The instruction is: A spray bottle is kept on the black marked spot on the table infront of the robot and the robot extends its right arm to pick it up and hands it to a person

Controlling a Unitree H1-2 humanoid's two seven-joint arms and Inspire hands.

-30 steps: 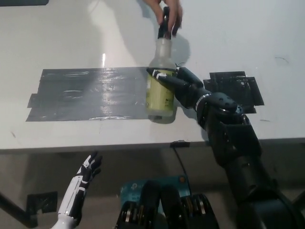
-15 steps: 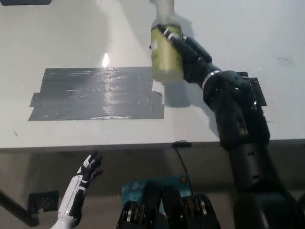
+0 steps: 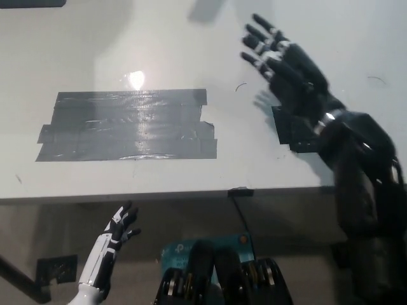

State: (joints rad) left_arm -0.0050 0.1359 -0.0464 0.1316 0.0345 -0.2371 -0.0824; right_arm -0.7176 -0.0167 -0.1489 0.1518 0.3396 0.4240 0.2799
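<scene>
Both hands empty: right hand (image 3: pixel 283 60) spread, left hand (image 3: pixel 121 223) low.

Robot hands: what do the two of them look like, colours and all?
The right robot hand is black with pale bands near the fingertips and a silver ring at the wrist, on a bulky black arm. The left robot hand is slim and white with black sections.

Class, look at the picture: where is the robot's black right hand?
In the head view, the right hand is open above the white table, upper right, beyond the grey tape patch.
</scene>
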